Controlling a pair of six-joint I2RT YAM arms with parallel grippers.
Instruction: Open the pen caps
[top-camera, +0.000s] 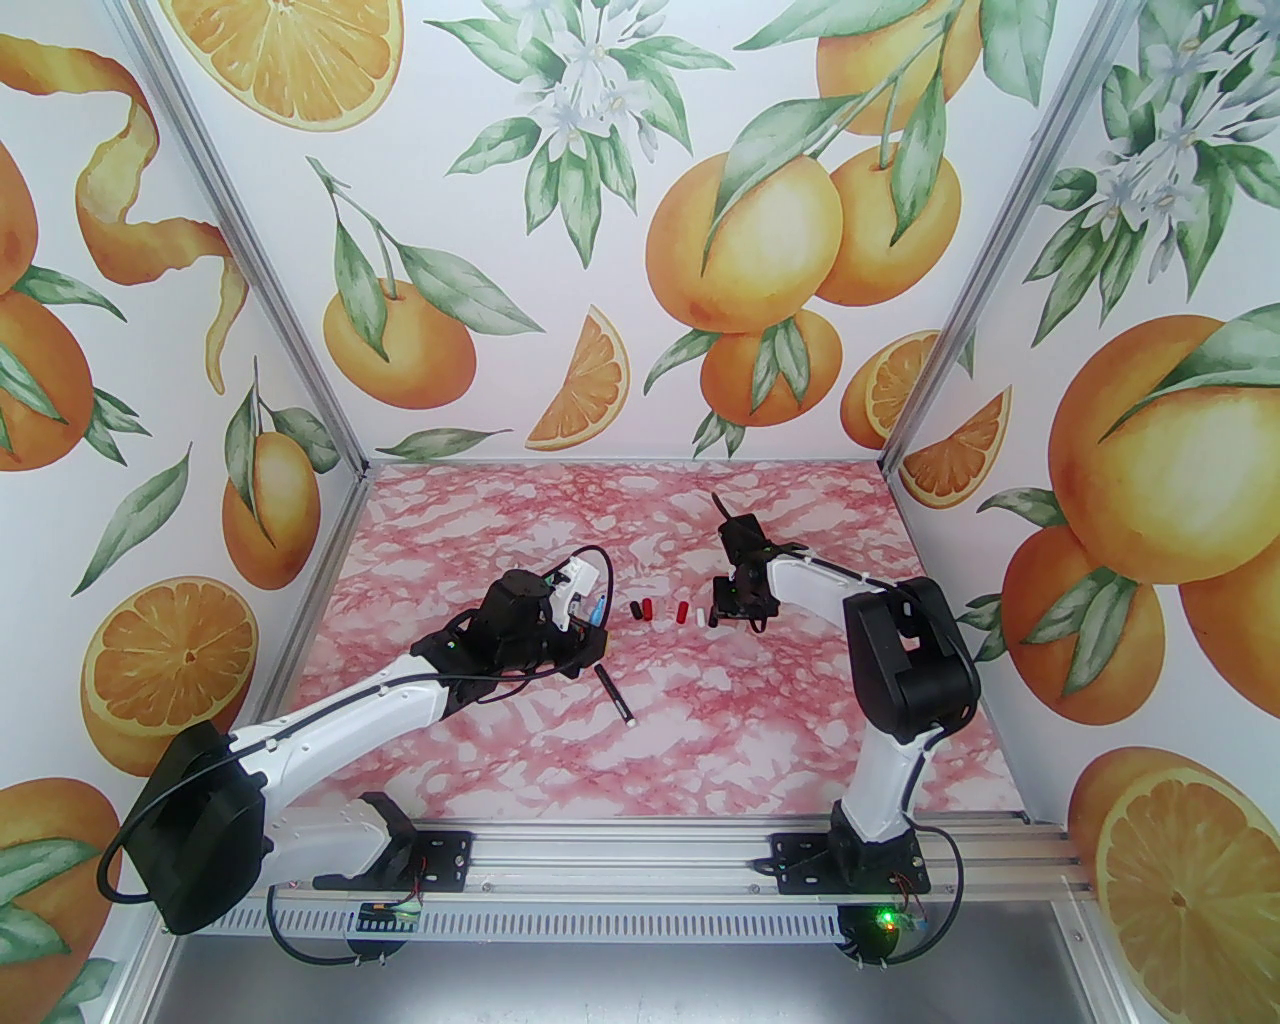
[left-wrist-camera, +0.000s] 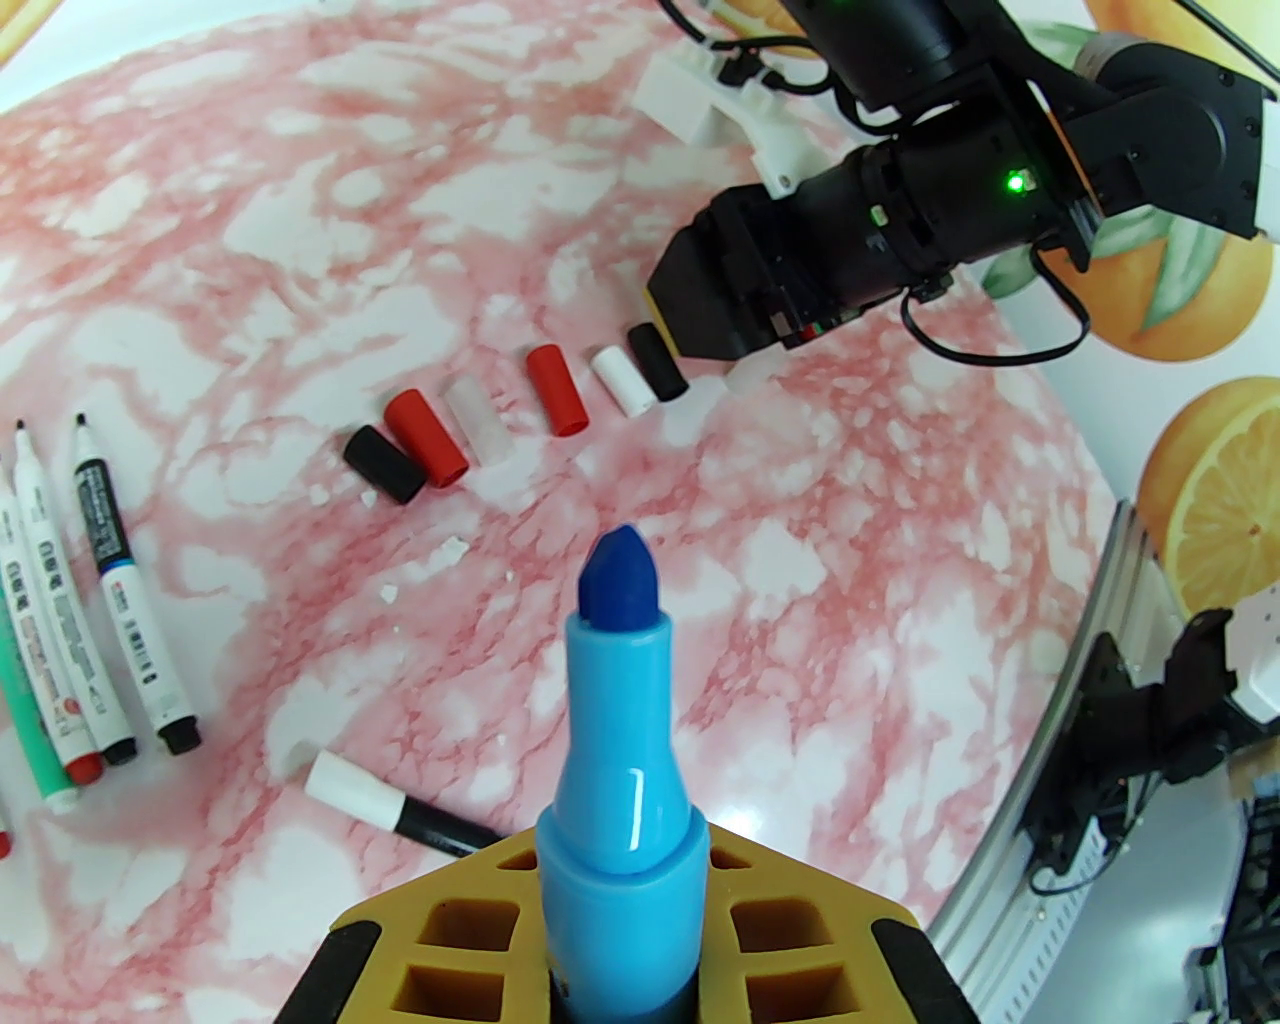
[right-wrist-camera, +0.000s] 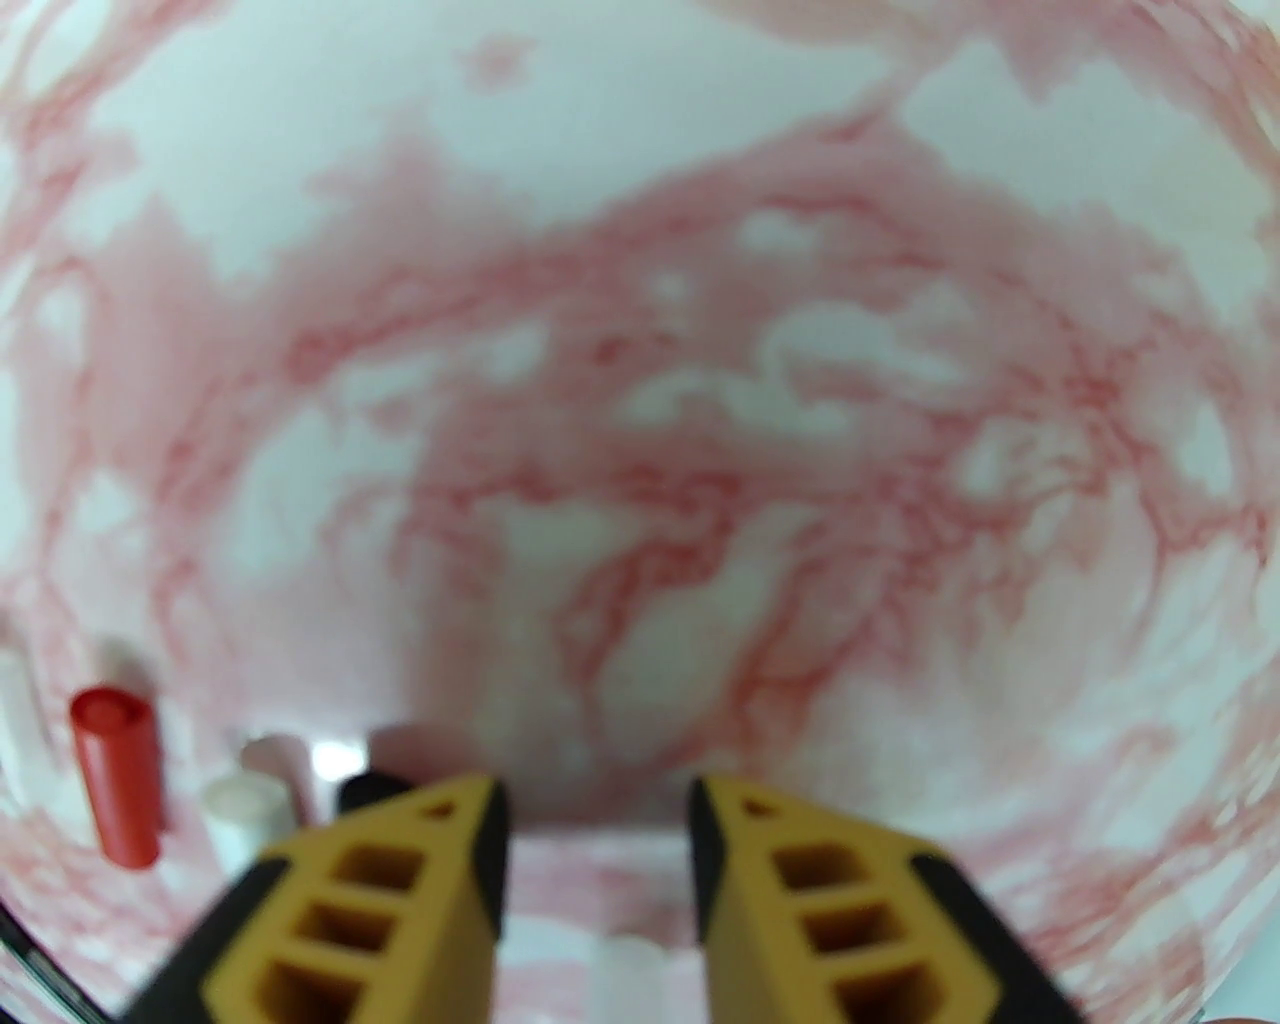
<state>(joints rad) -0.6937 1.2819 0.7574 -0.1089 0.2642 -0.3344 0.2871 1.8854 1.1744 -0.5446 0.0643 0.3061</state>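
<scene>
My left gripper is shut on a light-blue pen, which stands upright with its dark blue tip bare. Several loose pen caps lie in a row on the table: black, red, a pale one, red, white and black. My right gripper hovers low at the right end of that row, open, with a blurred pale shape low between its fingers. A black pen with a white cap lies near the left gripper.
Several more pens lie side by side at the left edge of the left wrist view, tips uncovered. The pink marbled table has free room in front and behind. Printed walls close in three sides.
</scene>
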